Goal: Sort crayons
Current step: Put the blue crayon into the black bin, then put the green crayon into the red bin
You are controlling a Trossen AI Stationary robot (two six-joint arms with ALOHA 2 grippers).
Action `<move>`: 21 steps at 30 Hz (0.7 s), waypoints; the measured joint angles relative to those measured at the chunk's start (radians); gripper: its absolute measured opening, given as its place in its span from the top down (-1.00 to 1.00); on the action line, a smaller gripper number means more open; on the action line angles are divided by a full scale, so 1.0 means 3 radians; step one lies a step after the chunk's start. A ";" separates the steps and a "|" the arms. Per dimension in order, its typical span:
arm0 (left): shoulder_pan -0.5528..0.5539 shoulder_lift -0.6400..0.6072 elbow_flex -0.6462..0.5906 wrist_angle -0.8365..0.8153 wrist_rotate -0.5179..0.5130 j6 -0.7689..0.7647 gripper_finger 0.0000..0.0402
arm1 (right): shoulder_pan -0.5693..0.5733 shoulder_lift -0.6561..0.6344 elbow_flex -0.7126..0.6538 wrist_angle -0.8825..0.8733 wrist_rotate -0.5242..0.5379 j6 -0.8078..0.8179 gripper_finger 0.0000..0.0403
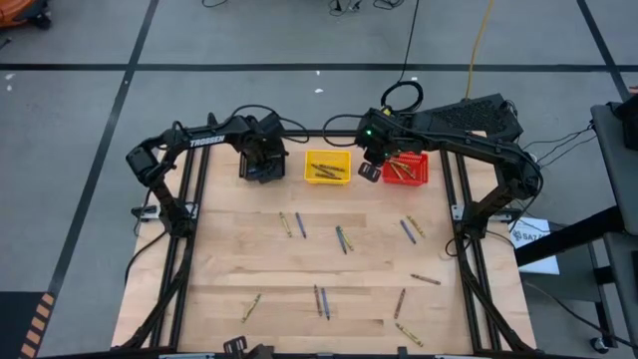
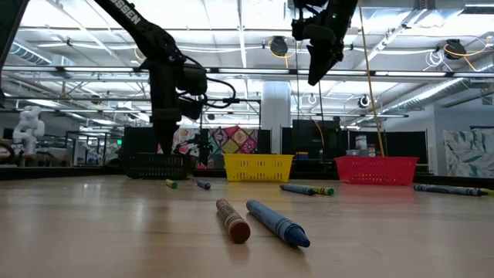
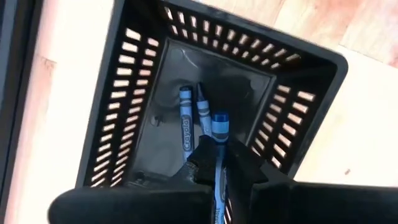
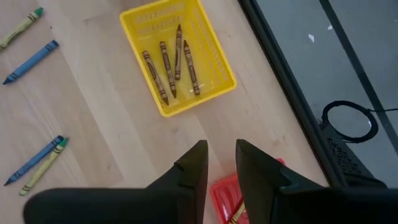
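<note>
A blue crayon (image 3: pixel 219 127) is held by my left gripper (image 3: pixel 219 152), which is shut on it and hangs over the black bin (image 1: pixel 262 172) at the table's far left. Two more blue crayons (image 3: pixel 186 121) lie on that bin's floor. My right gripper (image 4: pixel 221 155) stands open and high up with nothing between its fingers, above the gap between the yellow bin (image 1: pixel 328 178) and the red bin (image 1: pixel 419 172). Several brown crayons (image 4: pixel 168 65) lie in the yellow bin. Loose crayons (image 1: pixel 341 239) lie flat across the wooden table. My left gripper pinches the blue crayon between its two fingers. The fingers come from above, pointing down into the black bin. The crayon runs along the fingers, and its free end (image 3: pixel 219 119) sticks out past the fingertips toward the bin floor. Whether that end touches the floor, I cannot tell.
Loose crayons lie in pairs and singly over the middle and near part of the table (image 1: pixel 229 269); in the low view a brown one (image 2: pixel 232 220) and a blue one (image 2: pixel 278 222) lie closest. Black frame rails (image 1: pixel 189 229) run along both sides. The red bin holds several crayons (image 1: pixel 399 172).
</note>
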 joint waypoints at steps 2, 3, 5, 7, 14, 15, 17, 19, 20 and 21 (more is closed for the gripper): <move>0.0000 0.0000 0.0000 -0.0017 -0.0001 0.0000 0.93 | 0.0000 0.0000 0.0000 0.0001 -0.0001 0.0033 0.65; 0.0000 0.0000 0.0000 -0.0016 -0.0001 0.0001 0.90 | 0.0000 0.0000 0.0000 0.0001 -0.0001 0.0039 0.65; 0.0000 0.0000 0.0000 -0.0016 -0.0003 0.0002 0.82 | 0.0000 0.0000 0.0000 0.0002 -0.0001 0.0039 0.65; 0.0000 0.0000 0.0000 -0.0013 -0.0004 0.0017 0.73 | 0.0000 0.0000 0.0000 0.0002 -0.0001 0.0038 0.65; 0.0000 0.0000 0.0000 -0.0014 -0.0014 0.0030 0.53 | 0.0000 0.0000 0.0000 0.0002 -0.0001 0.0000 0.65; 0.0000 0.0000 0.0000 -0.0013 -0.0015 0.0031 0.53 | 0.0000 0.0000 0.0000 0.0003 -0.0001 -0.0032 0.65; 0.0000 0.0000 0.0000 -0.0016 -0.0036 0.0023 0.53 | 0.0000 0.0000 0.0000 0.0007 -0.0001 -0.0124 0.65; 0.0000 0.0000 0.0000 -0.0039 -0.0056 0.0005 0.53 | 0.0000 0.0000 0.0000 0.0030 -0.0003 -0.0209 0.65; 0.0000 0.0000 0.0000 -0.0049 -0.0057 0.0005 0.53 | 0.0000 0.0000 0.0000 0.0047 -0.0004 -0.0245 0.65; 0.0000 0.0000 0.0000 -0.0048 -0.0061 0.0005 0.53 | 0.0000 0.0000 0.0000 0.0059 -0.0007 -0.0270 0.65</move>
